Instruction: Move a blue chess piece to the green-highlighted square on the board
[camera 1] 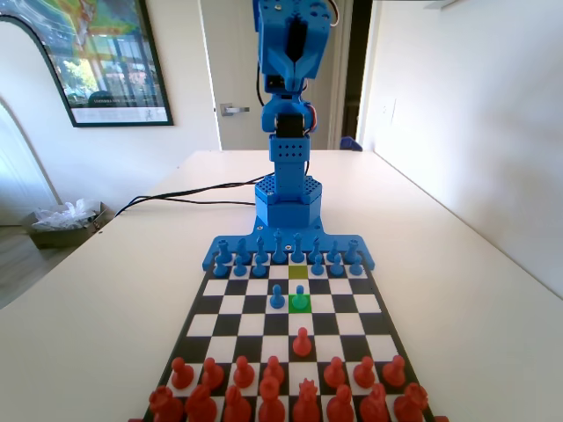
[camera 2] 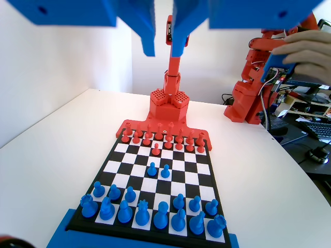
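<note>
The teal-tinted blue chess piece (camera 1: 300,298) stands upright on the green-highlighted square (camera 1: 300,309), near the middle of the board (camera 1: 343,303). In the wrist view the same pawn (camera 2: 152,169) is the left one of two pawns at mid-board (camera 2: 191,170). My gripper (camera 2: 163,51) hangs high above the board, far from the pawn. It is nearly closed, with a small empty gap between its jaws. In the fixed view the blue arm (camera 1: 290,105) rises folded at the far end.
A plain blue pawn (camera 1: 277,297) stands just left of the green square. Behind that square lies an olive yellow-green cell (camera 1: 298,272). A lone red pawn (camera 1: 302,341) stands two squares nearer. Blue pieces (camera 1: 281,257) fill the far rows, red pieces (camera 1: 281,387) the near rows. A black cable (camera 1: 176,195) crosses the table.
</note>
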